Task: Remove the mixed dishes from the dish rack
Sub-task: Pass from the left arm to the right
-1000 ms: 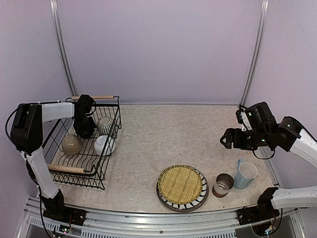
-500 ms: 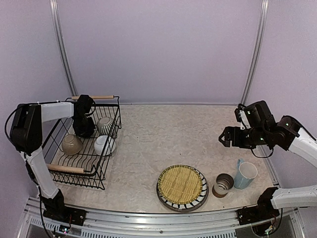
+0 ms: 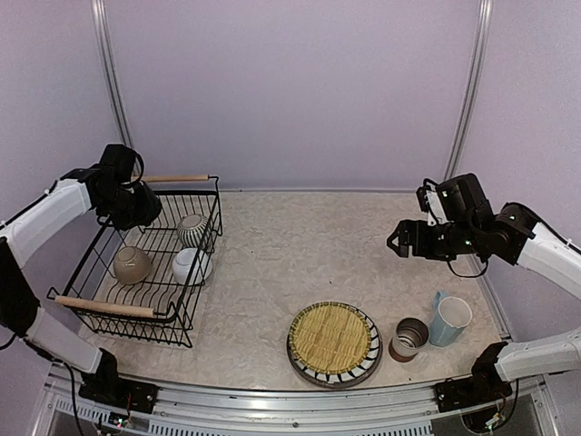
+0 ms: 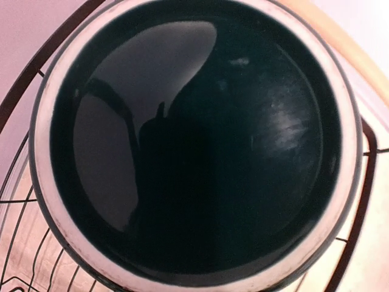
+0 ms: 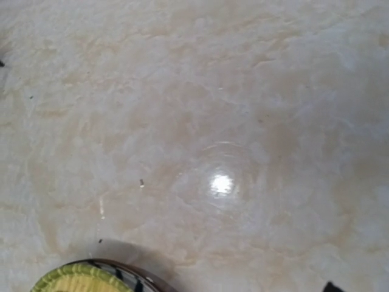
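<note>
The left gripper (image 3: 136, 205) is gripping the black mug (image 4: 194, 146) over the dish rack (image 3: 113, 309); the right gripper (image 3: 398, 245) is hanging wide, empty.

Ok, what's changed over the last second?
The left fingers, shut on the black mug, raised it from the rack floor toward the far-left corner. The right fingers, open and empty, drifted slightly left. Unmoved: beige bowl, white bowl and pot in the rack; plate, mat, cup and blue mug on the table.
</note>
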